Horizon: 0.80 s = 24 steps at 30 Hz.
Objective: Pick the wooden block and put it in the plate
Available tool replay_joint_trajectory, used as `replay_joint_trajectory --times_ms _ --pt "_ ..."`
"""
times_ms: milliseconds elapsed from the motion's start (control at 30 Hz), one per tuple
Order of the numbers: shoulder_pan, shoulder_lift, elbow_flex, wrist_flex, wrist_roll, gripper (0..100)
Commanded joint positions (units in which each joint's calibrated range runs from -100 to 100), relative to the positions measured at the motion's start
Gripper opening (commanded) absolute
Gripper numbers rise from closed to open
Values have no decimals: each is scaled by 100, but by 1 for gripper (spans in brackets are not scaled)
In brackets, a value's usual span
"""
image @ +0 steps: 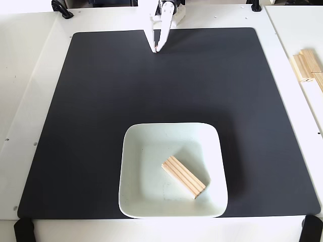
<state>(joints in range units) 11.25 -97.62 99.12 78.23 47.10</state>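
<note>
Near the bottom of the frame, a little right of centre, the plate (172, 170) sits on the black mat (101, 126), its lower rim close to the mat's near edge. Inside it the wooden block (183, 176) lies flat and slantwise, right of the plate's middle, clear of the rim on every side. Up at the top centre the hand (156, 49) points down over the mat's far edge, its fingers drawn together and holding nothing. Between hand and plate the mat is bare and wide open. Pale wooden slats (307, 68) lie at the right edge on the white surface (30, 75), well apart from the rest.
</note>
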Motion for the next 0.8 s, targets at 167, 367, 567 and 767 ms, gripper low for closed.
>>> replay_joint_trajectory --times_ms 167,367,567,767 --pt "-16 16 34 47 -12 1" --pt "-16 16 34 47 -12 1" --pt "-16 16 34 47 -12 1" --pt "-16 16 34 47 -12 1"
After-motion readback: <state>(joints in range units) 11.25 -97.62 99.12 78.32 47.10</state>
